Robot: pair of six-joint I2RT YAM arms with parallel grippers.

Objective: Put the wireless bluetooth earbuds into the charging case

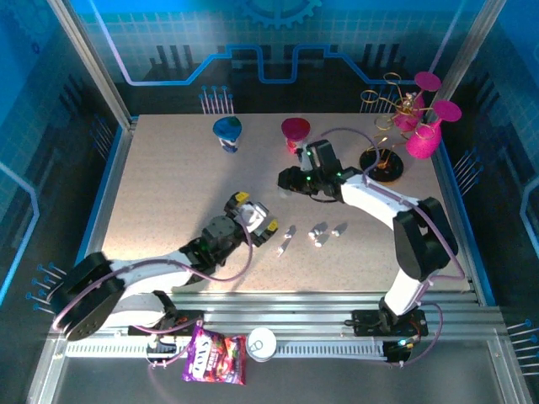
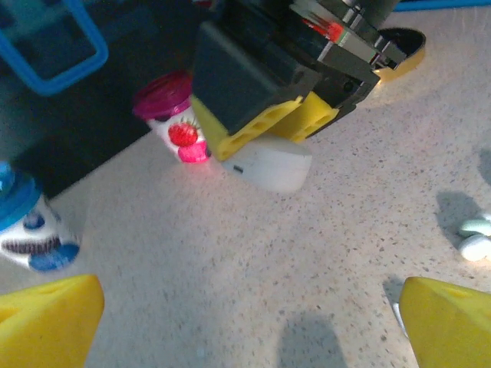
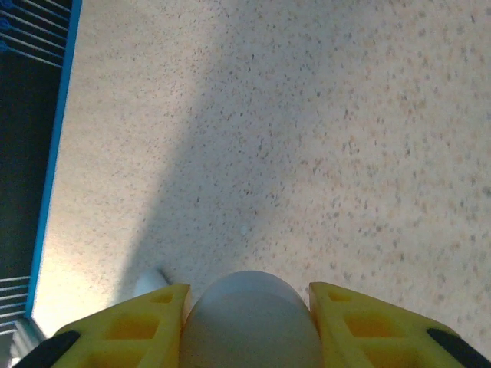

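Now clamping the case, earbuds lying nearer the bases

The right claw [image 3: 247,295] is squeezing the white charging case [image 3: 249,333] between its yellow pads, one on each flank, with the jaws narrowed onto the shell. From the left wrist, that claw [image 2: 282,132] is holding the case [image 2: 270,163] clear of the speckled table [image 2: 230,291]. The case is looking shut, like a smooth pebble.

The step seems to be positioning the case so it can be opened and loaded. Doing it well is likely asking for a level, centred hold that is not slipping on the rounded sides, and for the lid side facing up and clear of the pads.

The left claw [image 1: 257,212] is standing spread wide, with nothing between its fingers [image 2: 46,318].

The earbuds [image 1: 318,236] are lying loose on the table, well apart from the right claw on the side nearer the arm bases, and just to the right of the left claw. The left wrist view is catching a couple of earbuds [image 2: 476,238] at its right edge.
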